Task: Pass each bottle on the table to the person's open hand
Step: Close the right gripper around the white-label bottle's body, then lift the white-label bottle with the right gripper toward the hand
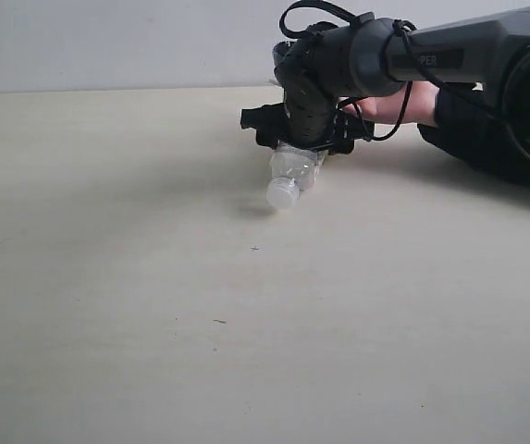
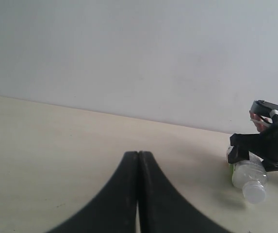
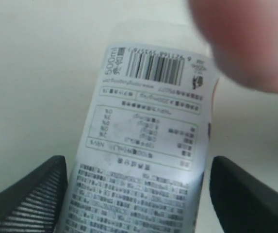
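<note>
A clear bottle with a white printed label (image 3: pixel 148 145) and white cap (image 1: pixel 281 192) lies tilted on the table (image 1: pixel 107 277), cap towards the exterior camera. My right gripper (image 1: pixel 303 155) comes down over its body. The jaws stand open on either side of the label (image 3: pixel 136 194), with a narrow gap at one finger (image 3: pixel 245 194). The person's open hand (image 1: pixel 403 106) waits just behind the arm, and a blurred fingertip (image 3: pixel 245 43) shows by the bottle's base. The same bottle (image 2: pixel 249 177) has a hint of green. My left gripper (image 2: pixel 138 155) is shut and empty, high over the table. No other bottles show.
The right arm's black forearm (image 1: pixel 486 55) and cables (image 1: pixel 389 102) cross the back right. The person's black sleeve (image 1: pixel 486 148) rests on the table there. A plain pale wall (image 2: pixel 129 48) rises behind the table's far edge.
</note>
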Tool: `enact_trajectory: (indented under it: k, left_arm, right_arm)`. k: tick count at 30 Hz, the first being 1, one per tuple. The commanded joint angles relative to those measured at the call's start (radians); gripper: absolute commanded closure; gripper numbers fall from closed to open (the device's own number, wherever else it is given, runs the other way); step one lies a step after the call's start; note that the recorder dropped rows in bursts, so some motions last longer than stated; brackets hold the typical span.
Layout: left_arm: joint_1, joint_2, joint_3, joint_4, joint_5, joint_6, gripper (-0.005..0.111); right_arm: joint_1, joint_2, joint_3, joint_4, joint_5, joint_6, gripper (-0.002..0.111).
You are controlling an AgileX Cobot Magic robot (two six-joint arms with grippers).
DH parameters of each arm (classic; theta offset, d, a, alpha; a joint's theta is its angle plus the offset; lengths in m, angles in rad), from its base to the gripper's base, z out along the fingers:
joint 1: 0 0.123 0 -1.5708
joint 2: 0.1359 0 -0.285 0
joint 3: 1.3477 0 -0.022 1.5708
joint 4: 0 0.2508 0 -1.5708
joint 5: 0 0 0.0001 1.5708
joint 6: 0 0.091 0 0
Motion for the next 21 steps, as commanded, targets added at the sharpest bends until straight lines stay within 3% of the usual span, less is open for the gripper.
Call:
enact_trajectory:
  k: [1, 4, 6, 10, 15, 21]
  left_arm:
    - [-0.006, -0.006, 0.000, 0.003, -0.011, 0.001, 0.107]
    - [-0.006, -0.006, 0.000, 0.003, -0.011, 0.001, 0.107]
    - [-0.006, -0.006, 0.000, 0.003, -0.011, 0.001, 0.107]
    - [-0.006, -0.006, 0.000, 0.003, -0.011, 0.001, 0.107]
    - [-0.006, -0.006, 0.000, 0.003, -0.011, 0.001, 0.107]
    - [-0.006, -0.006, 0.000, 0.003, -0.011, 0.001, 0.107]
  right_arm:
    - [-0.005, -0.001, -0.007, 0.000, 0.012, 0.013, 0.033]
    - [-0.005, -0.001, -0.007, 0.000, 0.016, 0.020, 0.044]
    - [-0.005, 0.006, -0.007, 0.019, 0.038, 0.020, 0.059]
    - [0.004, -0.015, -0.007, 0.061, 0.064, -0.013, 0.108]
    - [0.033, -0.074, -0.007, 0.206, 0.009, -0.159, 0.108]
    - [0.113, -0.162, -0.007, 0.198, 0.011, -0.299, 0.108]
